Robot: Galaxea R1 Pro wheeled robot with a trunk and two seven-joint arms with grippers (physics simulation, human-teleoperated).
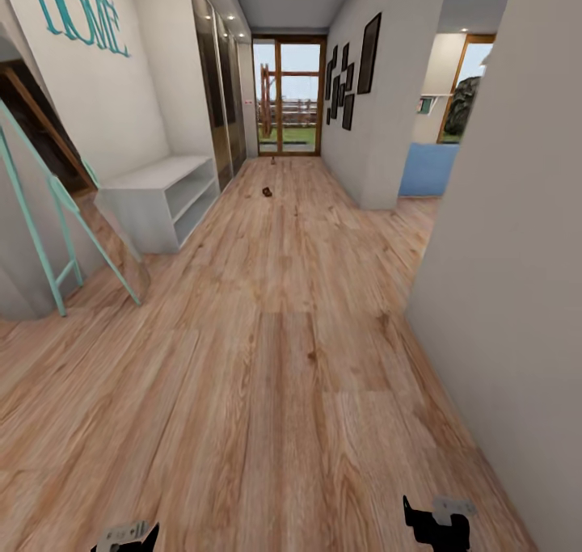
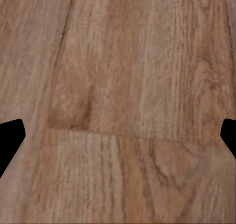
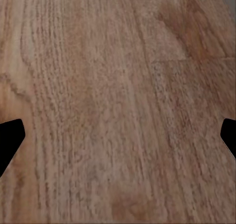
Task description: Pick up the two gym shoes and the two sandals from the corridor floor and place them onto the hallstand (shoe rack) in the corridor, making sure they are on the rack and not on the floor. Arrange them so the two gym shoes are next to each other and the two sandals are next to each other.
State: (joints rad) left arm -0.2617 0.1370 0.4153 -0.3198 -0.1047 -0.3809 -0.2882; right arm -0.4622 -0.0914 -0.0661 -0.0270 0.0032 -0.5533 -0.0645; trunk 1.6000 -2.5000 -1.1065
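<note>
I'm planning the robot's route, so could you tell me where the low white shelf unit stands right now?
In the head view the low white shelf unit stands against the corridor's left wall, under the teal HOME lettering, just beyond the teal ladder.

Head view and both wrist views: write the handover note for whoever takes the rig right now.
Left gripper: open, empty, over bare corridor floor.
Right gripper: open, empty, over the floor too.
Small dark object lies far down the corridor, another speck nearer the glass door; too small to identify.
White shelf unit under teal lettering stands on the left.
Nothing picked or placed; both items remain.
</note>
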